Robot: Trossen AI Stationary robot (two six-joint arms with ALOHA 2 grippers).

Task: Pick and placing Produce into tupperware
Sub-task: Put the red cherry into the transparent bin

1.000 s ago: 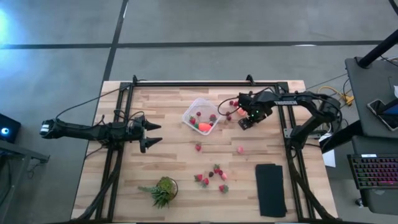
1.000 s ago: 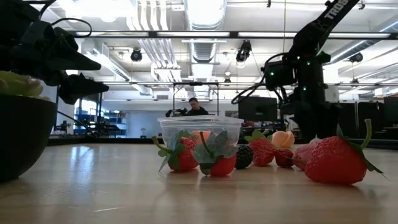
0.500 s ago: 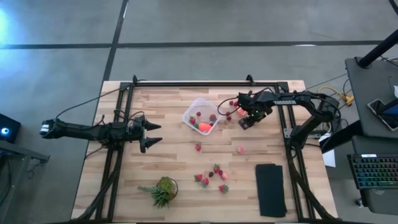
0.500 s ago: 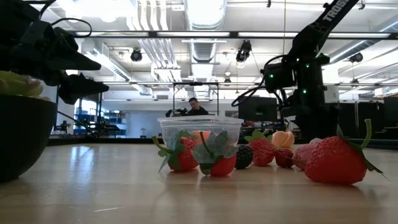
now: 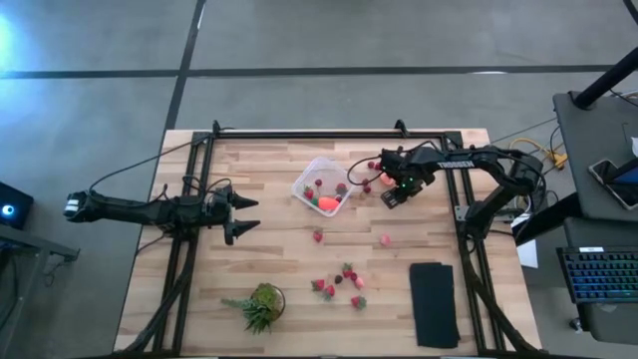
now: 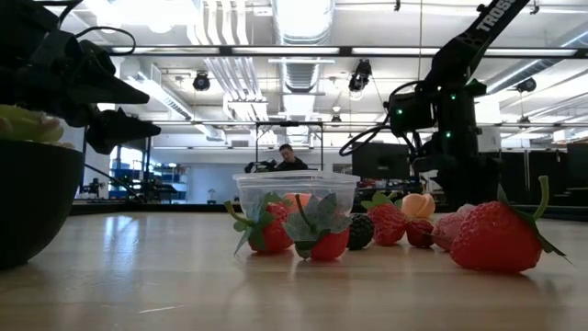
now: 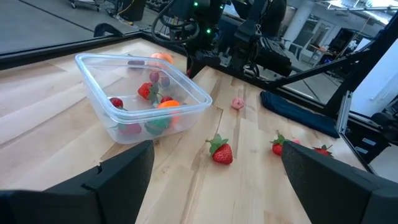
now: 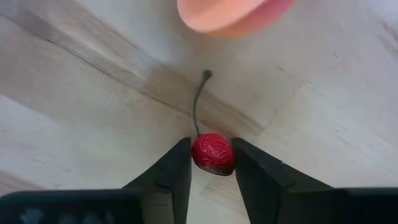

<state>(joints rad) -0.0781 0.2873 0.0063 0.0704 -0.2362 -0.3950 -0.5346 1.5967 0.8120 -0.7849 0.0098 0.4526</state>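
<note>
A grey concrete floor (image 5: 319, 40) crossed by dark seams surrounds the wooden table (image 5: 269, 259). A desk (image 5: 598, 150) with a keyboard (image 5: 598, 274) stands beside it. Ceiling lights (image 6: 303, 18) and ducts (image 6: 220, 74) run overhead; a person (image 6: 289, 158) sits far back.

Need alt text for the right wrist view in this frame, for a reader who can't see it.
The right gripper has its two dark fingers closed against the sides of a small red cherry whose thin stem points away across the pale wooden table. Beyond the stem, the rounded edge of a pink-orange fruit shows, cut off by the frame.
</note>
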